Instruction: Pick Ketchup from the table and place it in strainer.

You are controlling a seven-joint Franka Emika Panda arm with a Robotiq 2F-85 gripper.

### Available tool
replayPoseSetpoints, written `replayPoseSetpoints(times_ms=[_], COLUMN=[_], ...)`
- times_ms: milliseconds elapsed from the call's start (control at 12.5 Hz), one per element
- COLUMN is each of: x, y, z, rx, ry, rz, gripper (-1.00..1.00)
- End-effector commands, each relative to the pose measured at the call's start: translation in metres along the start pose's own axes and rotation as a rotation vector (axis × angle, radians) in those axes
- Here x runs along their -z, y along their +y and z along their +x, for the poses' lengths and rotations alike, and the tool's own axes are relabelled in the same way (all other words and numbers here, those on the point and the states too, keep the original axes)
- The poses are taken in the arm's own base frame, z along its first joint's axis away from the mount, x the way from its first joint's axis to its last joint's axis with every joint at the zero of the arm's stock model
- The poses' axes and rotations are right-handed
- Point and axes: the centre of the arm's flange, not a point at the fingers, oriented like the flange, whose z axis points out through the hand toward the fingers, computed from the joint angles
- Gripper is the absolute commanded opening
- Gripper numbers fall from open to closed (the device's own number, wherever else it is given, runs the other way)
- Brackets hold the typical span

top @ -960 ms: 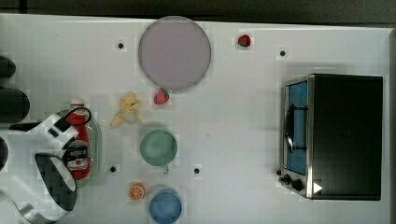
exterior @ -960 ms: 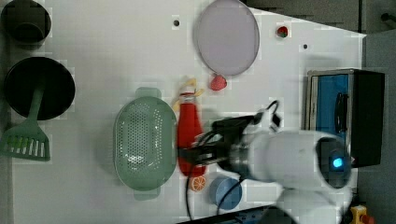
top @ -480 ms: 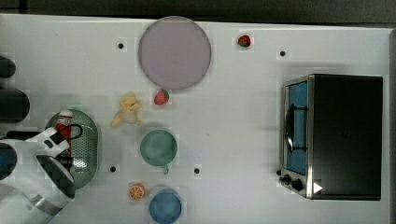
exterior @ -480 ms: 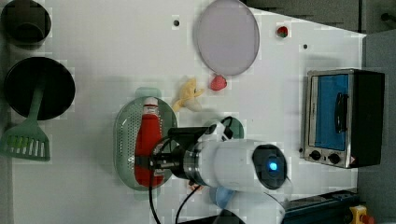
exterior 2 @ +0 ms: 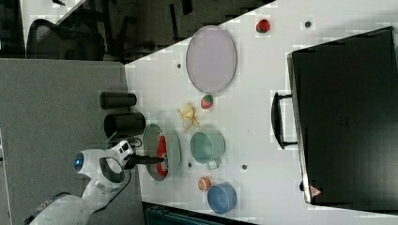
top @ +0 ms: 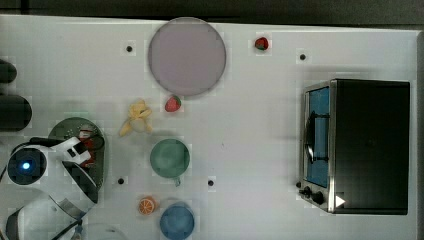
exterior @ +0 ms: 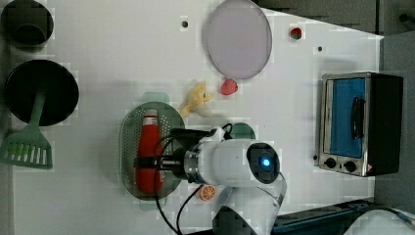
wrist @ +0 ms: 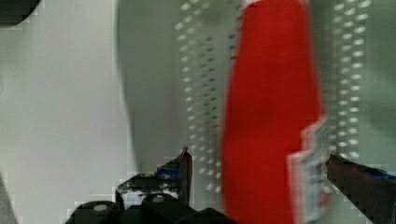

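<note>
In the top view the strainer (top: 97,160) sits at the table's (top: 250,125) left edge, partly covered by the white arm (top: 60,175), and a bit of the red ketchup (top: 89,147) shows inside it beside the arm's head. To the top view's right of it stand a green cup (top: 170,158), a banana (top: 136,119), a strawberry (top: 173,103), a lilac plate (top: 186,56), an orange slice (top: 147,205) and a blue bowl (top: 177,222); a toaster oven (top: 357,145) stands far right. In the left view the ketchup (exterior: 148,152) lies flat in the strainer (exterior: 128,147), cap toward the banana (exterior: 197,98), with the gripper (exterior: 149,163) across its lower body. In the right view the bottle (exterior 2: 162,157) lies in the strainer (exterior 2: 172,145), the gripper (exterior 2: 157,159) reaching over it from the right view's left. In the wrist view the two fingers (wrist: 180,175) stand spread wide on either side of the ketchup (wrist: 271,121), with perforated strainer floor (wrist: 201,84) showing between the bottle and the finger, so the tool has let go.
</note>
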Motion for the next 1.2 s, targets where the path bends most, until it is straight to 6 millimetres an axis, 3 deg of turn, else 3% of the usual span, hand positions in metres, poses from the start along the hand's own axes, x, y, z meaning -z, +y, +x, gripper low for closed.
replayPoseSetpoints(times_ms=[80, 240, 560, 960, 1040, 1200], x=[0.097, 0.154, 0.259, 0.394, 0.412, 0.427], y=[-0.007, 0.011, 0.069, 0.193, 0.221, 0.266], z=[0.023, 0.031, 0.041, 0.07, 0.075, 0.08], rx=[-0.124, -0.209, -0.396, -0.568, -0.616, -0.661], ry=[0.178, 0.218, 0.101, 0.144, 0.166, 0.18], rz=[0.031, -0.004, -0.046, -0.025, -0.007, -0.006], gripper=[1.0, 1.0, 1.0, 1.0, 1.0, 1.0])
